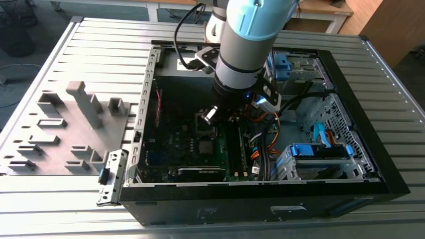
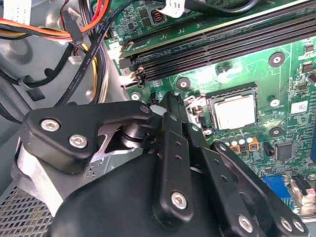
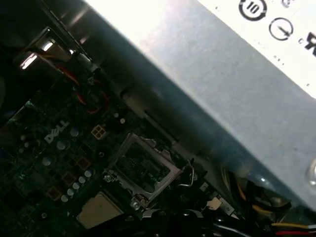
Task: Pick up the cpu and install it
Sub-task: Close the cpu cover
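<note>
The arm (image 1: 249, 45) is reaching down into the open computer case (image 1: 265, 201), which is lying on the slatted counter (image 1: 79, 30). The tool (image 1: 212, 118) is hanging just above the green motherboard (image 1: 174, 144), over the socket area. In the second wrist view the tool (image 2: 173, 103) is showing its black linkages from behind, and whether it is spread or pressed together cannot be told.

The cpu (image 1: 207, 146) is lying flat on the motherboard, silvery top facing up. It is just beside the tool, on the side nearer the exterior camera, and apart from it. In the second wrist view the cpu (image 2: 235, 111) is sitting just past the tool's tip, not touching it. In the first wrist view the cpu (image 3: 98, 210) is resting next to the socket (image 3: 143, 165), whose silver frame is surrounding a dark centre with no chip in it.

4 long dark memory slots (image 2: 222, 45) are running alongside the tool and the cpu. Orange and black cables (image 1: 265, 130) are looping just beyond the tool, toward the exterior view's right, and a blue drive cage (image 1: 319, 151) is sitting farther that way. A gray metal box (image 3: 222, 98) is looming close to the tool in the first wrist view. A gray fixture block (image 1: 66, 129) is standing on the counter well apart from the tool, outside the case, toward the exterior view's left.
</note>
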Robot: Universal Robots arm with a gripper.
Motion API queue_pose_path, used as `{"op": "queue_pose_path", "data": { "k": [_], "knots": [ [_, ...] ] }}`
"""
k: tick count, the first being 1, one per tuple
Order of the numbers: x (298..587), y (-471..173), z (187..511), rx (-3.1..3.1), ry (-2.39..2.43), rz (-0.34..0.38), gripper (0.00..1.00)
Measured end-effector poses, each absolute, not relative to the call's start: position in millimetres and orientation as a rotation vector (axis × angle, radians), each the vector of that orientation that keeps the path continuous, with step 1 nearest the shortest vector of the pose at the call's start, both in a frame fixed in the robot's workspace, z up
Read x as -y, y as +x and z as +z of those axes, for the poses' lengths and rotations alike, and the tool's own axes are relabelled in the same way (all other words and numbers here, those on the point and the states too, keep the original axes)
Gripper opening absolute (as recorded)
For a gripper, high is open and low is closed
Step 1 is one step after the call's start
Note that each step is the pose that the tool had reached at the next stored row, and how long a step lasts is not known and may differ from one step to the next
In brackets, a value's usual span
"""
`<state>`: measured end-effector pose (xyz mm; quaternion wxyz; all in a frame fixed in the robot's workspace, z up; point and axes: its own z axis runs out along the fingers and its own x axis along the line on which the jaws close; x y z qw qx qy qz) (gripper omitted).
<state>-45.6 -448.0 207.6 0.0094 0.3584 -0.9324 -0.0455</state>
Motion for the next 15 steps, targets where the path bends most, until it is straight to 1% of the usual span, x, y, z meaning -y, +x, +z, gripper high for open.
{"op": "queue_pose_path", "data": {
  "k": [15],
  "knots": [
    [459.3,-45.6,207.8,2.91,1.128,-0.149,0.11]
  ]
}}
